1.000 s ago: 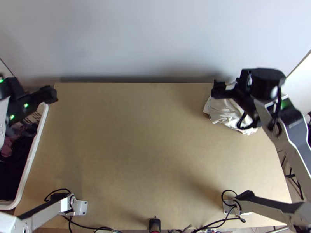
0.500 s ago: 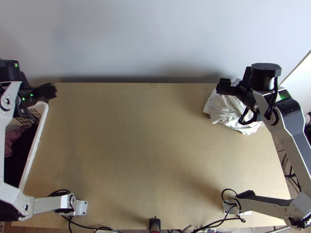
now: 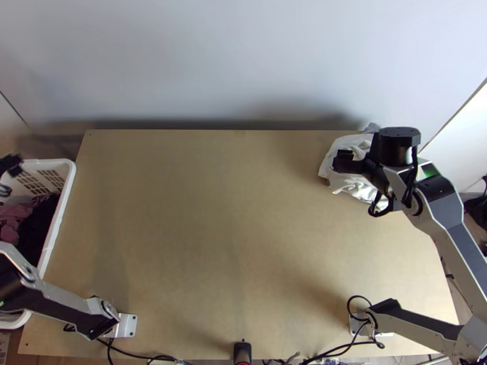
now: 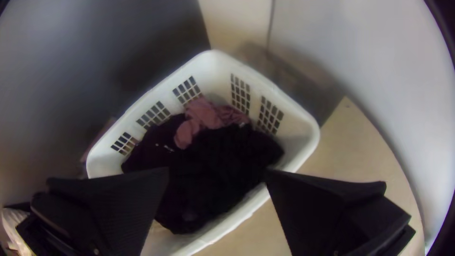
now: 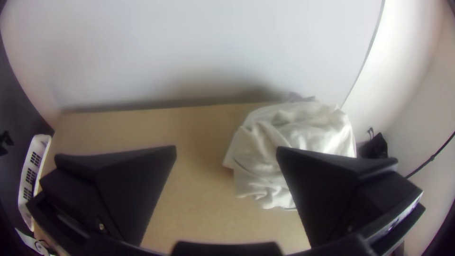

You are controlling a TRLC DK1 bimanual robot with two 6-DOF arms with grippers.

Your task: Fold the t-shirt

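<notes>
Right arm bent, its gripper [image 3: 343, 160] over 1 bunched white cloth [image 3: 359, 190] at the surface's [image 3: 213, 243] far right corner, left gripper [image 3: 7, 176] above 1 basket [image 3: 68, 182] where its wrist view details pink cloth [image 4: 204, 116] on dark laundry [image 4: 213, 166], both sets of jaws stand wide apart, empty.

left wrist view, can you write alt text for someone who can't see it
A white plastic laundry basket with slotted sides holds a loose heap of black clothes and a bunched pink garment. The left gripper is open, its two black fingers in the foreground, and a corner of the light wooden table lies beside the basket.
</notes>
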